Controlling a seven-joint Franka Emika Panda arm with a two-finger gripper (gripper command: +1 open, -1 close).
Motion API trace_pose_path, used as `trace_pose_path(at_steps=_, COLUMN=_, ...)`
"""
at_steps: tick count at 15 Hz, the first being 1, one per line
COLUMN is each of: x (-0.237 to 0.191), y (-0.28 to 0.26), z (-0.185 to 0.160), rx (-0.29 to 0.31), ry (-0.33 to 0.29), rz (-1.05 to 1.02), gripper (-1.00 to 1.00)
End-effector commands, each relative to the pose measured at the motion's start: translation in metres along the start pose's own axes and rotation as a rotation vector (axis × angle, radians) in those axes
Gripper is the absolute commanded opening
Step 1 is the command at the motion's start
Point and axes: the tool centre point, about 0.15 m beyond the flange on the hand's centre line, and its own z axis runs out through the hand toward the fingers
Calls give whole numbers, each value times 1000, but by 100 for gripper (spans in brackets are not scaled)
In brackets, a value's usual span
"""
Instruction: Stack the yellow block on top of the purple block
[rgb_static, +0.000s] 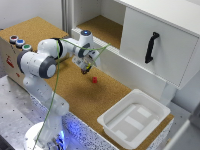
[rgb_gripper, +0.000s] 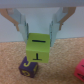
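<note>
Between the two fingers of the end effector (rgb_gripper: 39, 36), in the wrist view, sits the yellow block (rgb_gripper: 39, 51), a small yellow-green cube with a dark T-like mark on its near face; the fingers stand close against its upper sides, so the end effector reads as clamped on it, though the blur makes the contact itself hard to confirm; directly under the yellow block lies the purple block (rgb_gripper: 29, 65), its top face well below the yellow block's underside, and set slightly off to one side instead of squarely beneath it; the two are not touching.

As a judgement, the task is well along: the lift and the carry look done, and the yellow block is still well above its place; what is left is to lower it into place, open the fingers and draw the arm away without nudging the stack; the slight offset could make the release touchy.

Further out, a red block (rgb_gripper: 81, 67) shows at the edge of the wrist view, apart from the other two blocks; in the exterior view that red block (rgb_static: 94, 79) lies on the cork tabletop (rgb_static: 75, 97) just beside the end effector (rgb_static: 86, 70), where the other two blocks are too small to make out; a white tray (rgb_static: 108, 122) sits well apart toward the exterior view's right.
</note>
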Motion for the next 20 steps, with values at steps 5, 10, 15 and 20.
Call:
trace_pose_path(at_steps=5, x=35, y=-46, z=61, rx=-83, ry=-131, rz=27, gripper=-100)
trace_pose_path(at_steps=10, x=38, y=-45, z=79, rx=-140, ry=-163, rz=56, gripper=-100)
trace_pose_path(at_steps=15, x=39, y=-37, z=81, rx=-161, ry=-177, rz=72, gripper=-100)
trace_pose_path(at_steps=20, x=32, y=-28, z=60, rx=-162, ry=-191, rz=67, gripper=100)
